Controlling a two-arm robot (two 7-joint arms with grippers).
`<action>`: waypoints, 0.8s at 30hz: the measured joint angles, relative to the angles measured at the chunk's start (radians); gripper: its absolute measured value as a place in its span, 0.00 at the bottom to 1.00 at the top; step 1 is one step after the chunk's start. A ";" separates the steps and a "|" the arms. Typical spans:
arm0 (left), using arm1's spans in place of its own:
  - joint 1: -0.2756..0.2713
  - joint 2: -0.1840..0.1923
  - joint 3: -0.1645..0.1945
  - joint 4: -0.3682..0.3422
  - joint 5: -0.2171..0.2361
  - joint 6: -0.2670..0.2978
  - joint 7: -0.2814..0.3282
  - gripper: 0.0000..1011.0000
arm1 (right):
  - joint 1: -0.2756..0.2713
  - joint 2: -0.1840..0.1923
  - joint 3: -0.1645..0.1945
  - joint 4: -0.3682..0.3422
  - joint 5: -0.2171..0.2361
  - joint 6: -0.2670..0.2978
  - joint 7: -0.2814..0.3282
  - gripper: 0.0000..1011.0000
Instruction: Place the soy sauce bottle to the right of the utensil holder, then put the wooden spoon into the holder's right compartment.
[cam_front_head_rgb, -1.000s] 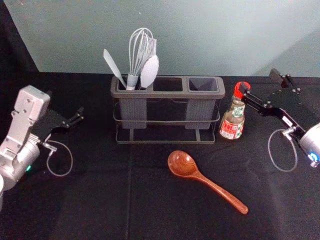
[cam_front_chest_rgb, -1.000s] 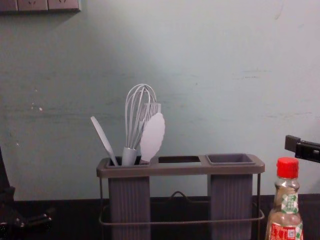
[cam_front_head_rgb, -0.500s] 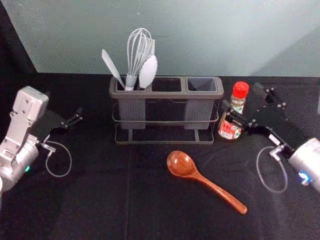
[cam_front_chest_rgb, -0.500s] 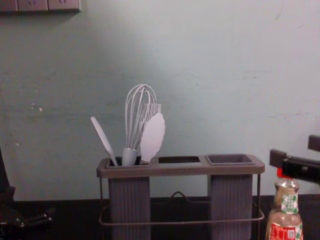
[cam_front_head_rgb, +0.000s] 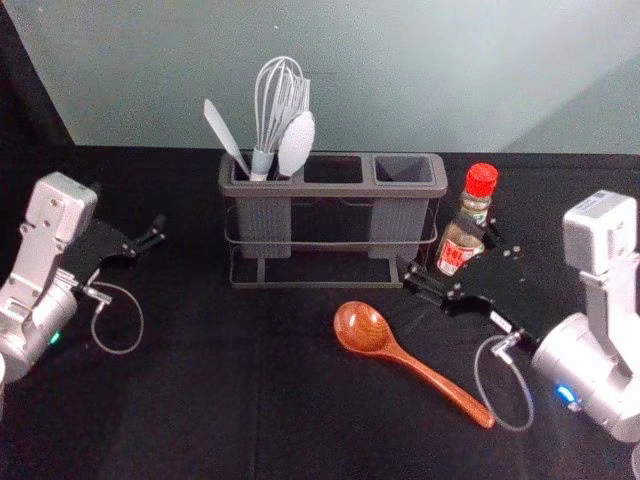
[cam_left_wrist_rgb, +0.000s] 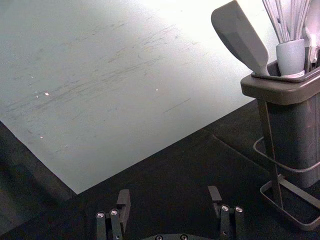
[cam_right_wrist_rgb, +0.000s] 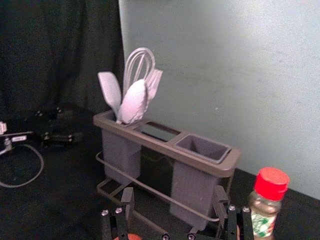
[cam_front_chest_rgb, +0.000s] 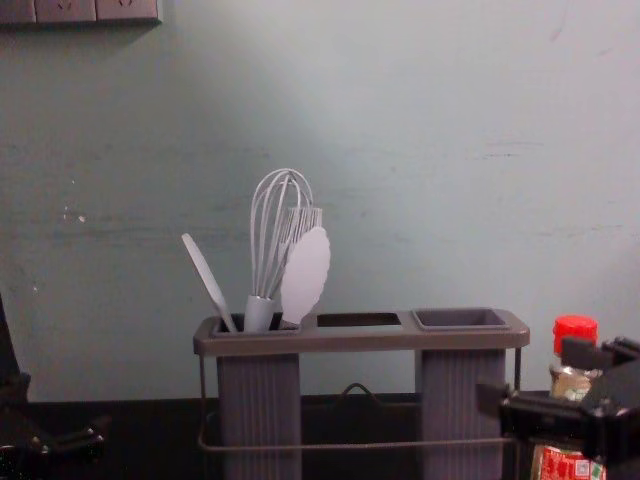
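Observation:
My right gripper (cam_front_head_rgb: 436, 245) stands open low by the holder's front right corner, in front of the soy sauce bottle (cam_front_head_rgb: 480, 182). The right wrist view shows the right gripper (cam_right_wrist_rgb: 173, 196) with nothing between its fingers and the upright red-capped bottle (cam_right_wrist_rgb: 263, 217) outside them. This bottle is just right of the grey utensil holder (cam_front_head_rgb: 335, 188). The holder's right compartment (cam_front_head_rgb: 404, 170) is empty. On the cloth in front lies the wooden spoon (cam_front_head_rgb: 368, 332), bowl toward the holder, handle running to the front right. Parked at the left is my left gripper (cam_front_head_rgb: 128, 207); its wrist view shows that gripper (cam_left_wrist_rgb: 169, 194) open.
A whisk (cam_front_head_rgb: 262, 130), a spatula (cam_front_head_rgb: 226, 136) and other light utensils stand in the holder's left compartment. A wall (cam_front_head_rgb: 400, 70) rises behind the black cloth (cam_front_head_rgb: 200, 400). A cable loop (cam_front_head_rgb: 530, 400) hangs from the right arm near the spoon's handle end.
From beside and above the bottle's cap, my right gripper has come lower, leftward and toward the front, uncovering the red cap. Bottle, spoon and left arm have stayed put.

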 joint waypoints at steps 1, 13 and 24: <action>0.000 0.000 0.000 0.000 0.000 0.000 0.000 1.00 | -0.001 -0.001 -0.003 -0.001 -0.003 0.004 -0.001 0.99; 0.000 0.000 0.000 0.000 0.000 0.000 0.000 1.00 | -0.006 -0.026 -0.040 -0.003 -0.050 0.066 -0.012 0.99; 0.000 0.000 0.000 0.000 0.000 0.000 0.000 1.00 | -0.005 -0.045 -0.037 0.009 -0.035 0.067 -0.004 0.99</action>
